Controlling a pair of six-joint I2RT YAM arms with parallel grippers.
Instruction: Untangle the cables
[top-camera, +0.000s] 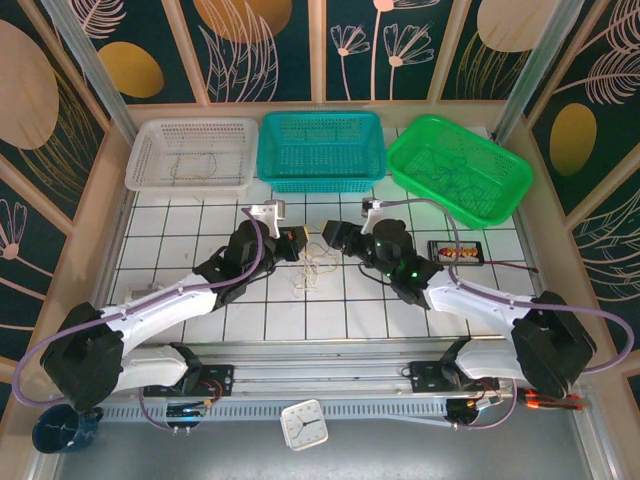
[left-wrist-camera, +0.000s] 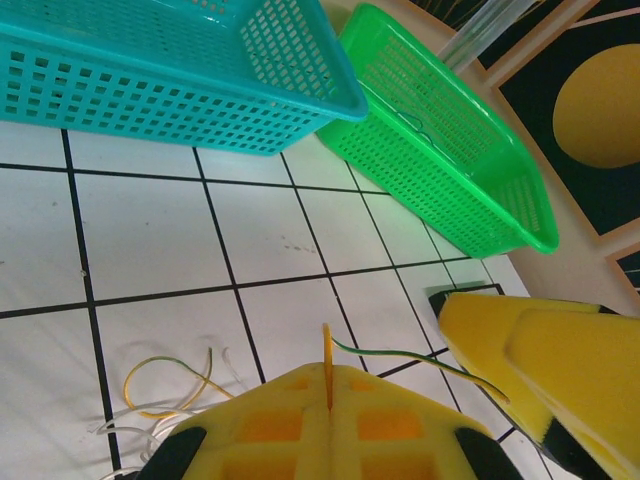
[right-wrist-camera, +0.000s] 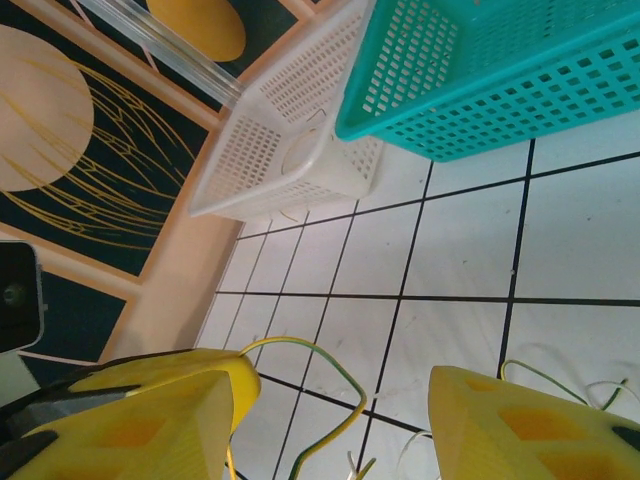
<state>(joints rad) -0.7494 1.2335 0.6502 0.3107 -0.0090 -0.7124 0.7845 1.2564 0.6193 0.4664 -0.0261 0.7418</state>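
Note:
The cables (top-camera: 314, 264) lie as a small loose tangle of whitish and yellow wires on the tiled table, between the two grippers. My left gripper (top-camera: 293, 243) is shut on a yellow-green cable (left-wrist-camera: 400, 353), which sticks up from the seam of its yellow pads (left-wrist-camera: 327, 372) and trails right toward my right gripper's fingers (left-wrist-camera: 540, 370). More loops (left-wrist-camera: 160, 392) rest on the tiles at its left. My right gripper (top-camera: 336, 236) stands open just right of the tangle. In the right wrist view the yellow-green cable (right-wrist-camera: 345, 375) arcs loosely through the wide gap (right-wrist-camera: 335, 430) between its fingers.
Three baskets line the far edge: white (top-camera: 190, 155), teal (top-camera: 320, 150) and green (top-camera: 460, 170), the green one holding some dark wires. A black device (top-camera: 455, 250) lies right of my right arm. A small clock (top-camera: 303, 423) and a dark cup (top-camera: 58, 430) sit near the front rail.

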